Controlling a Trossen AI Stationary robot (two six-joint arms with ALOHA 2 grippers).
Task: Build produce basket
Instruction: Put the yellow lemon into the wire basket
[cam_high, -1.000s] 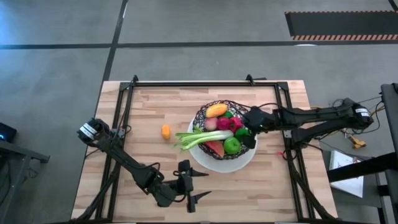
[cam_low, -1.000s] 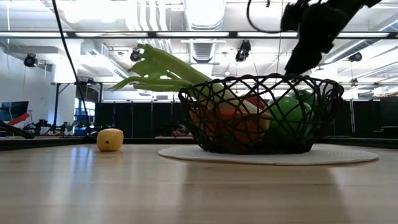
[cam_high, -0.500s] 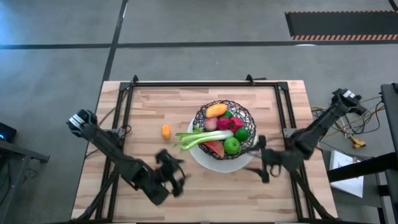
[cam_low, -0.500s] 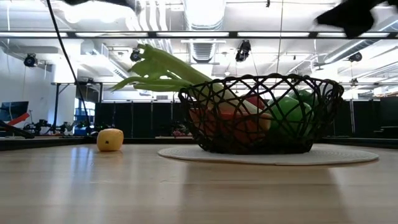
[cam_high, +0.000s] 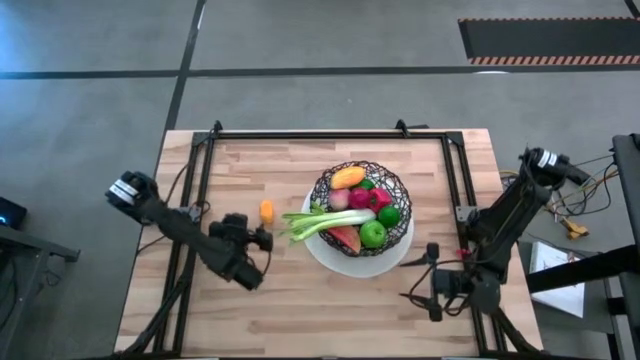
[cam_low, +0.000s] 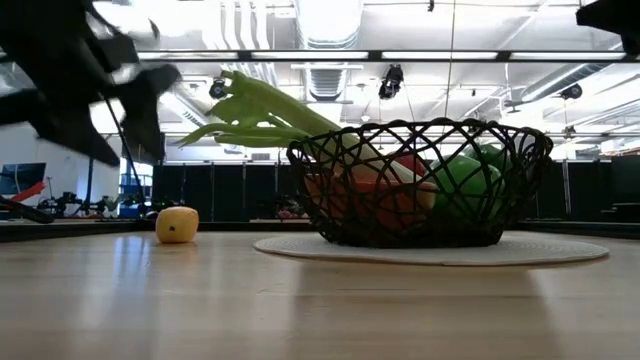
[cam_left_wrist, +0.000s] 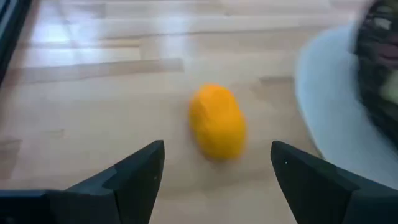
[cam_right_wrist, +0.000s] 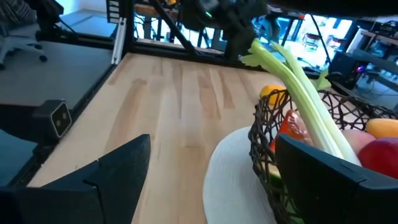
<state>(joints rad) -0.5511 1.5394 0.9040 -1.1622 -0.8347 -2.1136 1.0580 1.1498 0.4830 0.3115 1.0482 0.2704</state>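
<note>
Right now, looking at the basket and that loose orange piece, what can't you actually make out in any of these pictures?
- Basket bottom: high view, covered by piled produce; low view, screened by the wire mesh.
- Left gripper: low view, smeared by motion blur.
- Orange piece: left wrist view, blurred, so its surface detail is lost.
- Celery stalk: right wrist view, its base is hidden inside the basket.
- Right gripper: low view, cut off by the top edge.

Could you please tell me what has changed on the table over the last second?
The right pincer left the basket and drew back to the table's near right, open and empty. The left pincer, open, swung toward the loose orange piece. The basket, its produce, the plate and the orange piece have not moved.
</note>
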